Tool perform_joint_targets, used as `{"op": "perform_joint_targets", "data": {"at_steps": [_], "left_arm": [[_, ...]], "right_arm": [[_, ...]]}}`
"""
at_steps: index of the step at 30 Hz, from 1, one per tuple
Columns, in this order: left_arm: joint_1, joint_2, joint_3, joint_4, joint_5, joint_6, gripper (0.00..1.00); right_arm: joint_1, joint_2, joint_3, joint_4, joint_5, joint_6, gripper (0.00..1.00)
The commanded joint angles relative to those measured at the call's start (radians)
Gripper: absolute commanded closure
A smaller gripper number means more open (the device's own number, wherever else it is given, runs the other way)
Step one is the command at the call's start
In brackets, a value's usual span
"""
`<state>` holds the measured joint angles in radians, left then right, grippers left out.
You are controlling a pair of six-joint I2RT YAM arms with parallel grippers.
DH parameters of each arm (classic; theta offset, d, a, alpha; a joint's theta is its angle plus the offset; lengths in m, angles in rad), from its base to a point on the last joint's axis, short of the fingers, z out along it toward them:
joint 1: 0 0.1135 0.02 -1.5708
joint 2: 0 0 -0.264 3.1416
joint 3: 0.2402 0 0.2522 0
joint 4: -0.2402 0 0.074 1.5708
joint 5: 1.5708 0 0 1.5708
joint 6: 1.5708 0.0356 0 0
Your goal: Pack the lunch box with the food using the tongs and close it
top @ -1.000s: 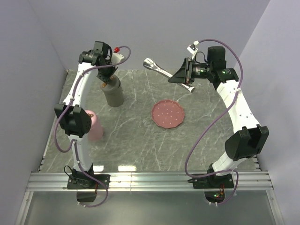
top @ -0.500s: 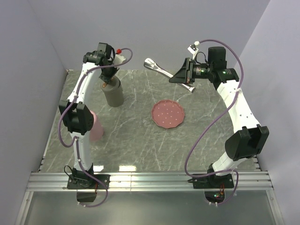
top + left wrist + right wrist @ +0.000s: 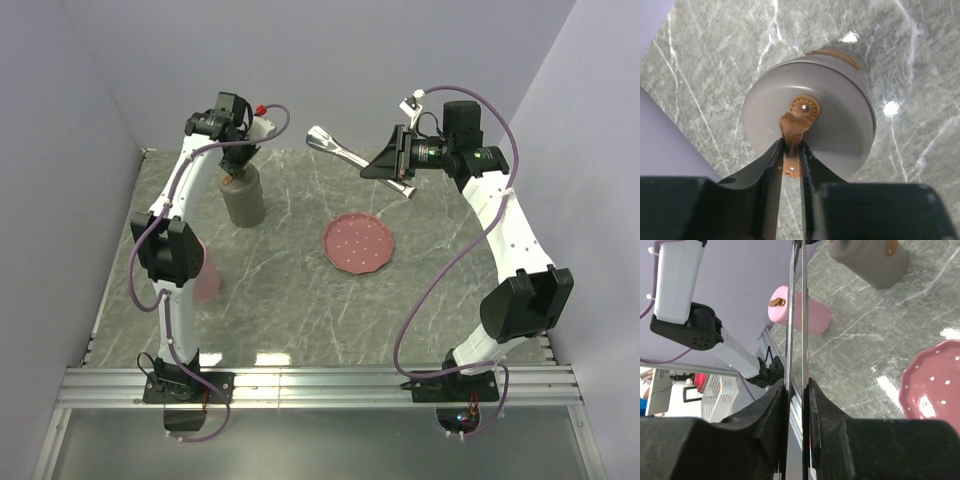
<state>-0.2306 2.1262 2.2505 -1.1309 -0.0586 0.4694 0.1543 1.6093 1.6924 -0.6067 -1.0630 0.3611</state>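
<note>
The lunch box (image 3: pixel 243 200) is a grey cylinder at the back left, its grey lid (image 3: pixel 840 115) sitting on it. My left gripper (image 3: pixel 235 165) hangs straight over it. Its jaws (image 3: pixel 791 142) stand narrowly on either side of the lid's brown leather strap (image 3: pixel 799 117), touching it at the tips. My right gripper (image 3: pixel 397 165) is held high at the back right, shut on the slim metal tongs (image 3: pixel 340 150). The tongs' (image 3: pixel 796 315) two arms are pressed nearly together and point left. No food shows in any view.
A pink speckled plate (image 3: pixel 358 243) lies mid-table, below the tongs, with nothing visible on it. A pink cylindrical container (image 3: pixel 205 272) with a brown tab stands at the left, partly behind my left arm. Walls close the back and both sides.
My left arm has shifted a little to the right over the grey lunch box, and its jaws have eased slightly around the strap. The right arm and tongs have not moved.
</note>
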Motion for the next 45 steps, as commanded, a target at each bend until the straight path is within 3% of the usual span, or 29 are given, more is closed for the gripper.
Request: {"op": "perform_joint_targets", "data": {"at_steps": [1, 5, 12, 18, 20, 22, 30, 36, 45], "left_arm": [[-0.006, 0.001, 0.032, 0.057, 0.002, 0.003, 0.73], [-0.006, -0.009, 0.012, 0.083, 0.014, -0.005, 0.65], [-0.001, -0.069, -0.052, 0.132, 0.049, -0.035, 0.60], [0.051, -0.172, -0.121, 0.186, 0.210, -0.072, 0.52], [0.082, -0.227, -0.144, 0.206, 0.290, -0.087, 0.44], [0.121, -0.267, -0.196, 0.249, 0.359, -0.109, 0.42], [0.201, -0.437, -0.513, 0.486, 0.575, -0.136, 0.44], [0.224, -0.543, -0.798, 0.851, 0.677, -0.127, 0.46], [0.228, -0.486, -0.818, 0.908, 0.738, -0.040, 0.46]], "right_arm": [[-0.007, -0.017, 0.004, 0.028, -0.029, -0.002, 0.71], [-0.007, -0.017, 0.001, 0.030, -0.032, -0.002, 0.71], [-0.009, -0.019, 0.004, 0.024, -0.035, -0.008, 0.71], [-0.007, -0.017, 0.004, 0.012, -0.043, -0.016, 0.71], [-0.009, -0.017, 0.004, 0.010, -0.045, -0.016, 0.71], [-0.009, -0.019, 0.001, 0.013, -0.048, -0.017, 0.71], [-0.009, -0.019, 0.001, 0.024, -0.048, -0.010, 0.72], [-0.009, -0.019, -0.004, 0.013, -0.045, -0.024, 0.72], [-0.015, -0.017, -0.008, 0.001, -0.051, -0.034, 0.72]]}}
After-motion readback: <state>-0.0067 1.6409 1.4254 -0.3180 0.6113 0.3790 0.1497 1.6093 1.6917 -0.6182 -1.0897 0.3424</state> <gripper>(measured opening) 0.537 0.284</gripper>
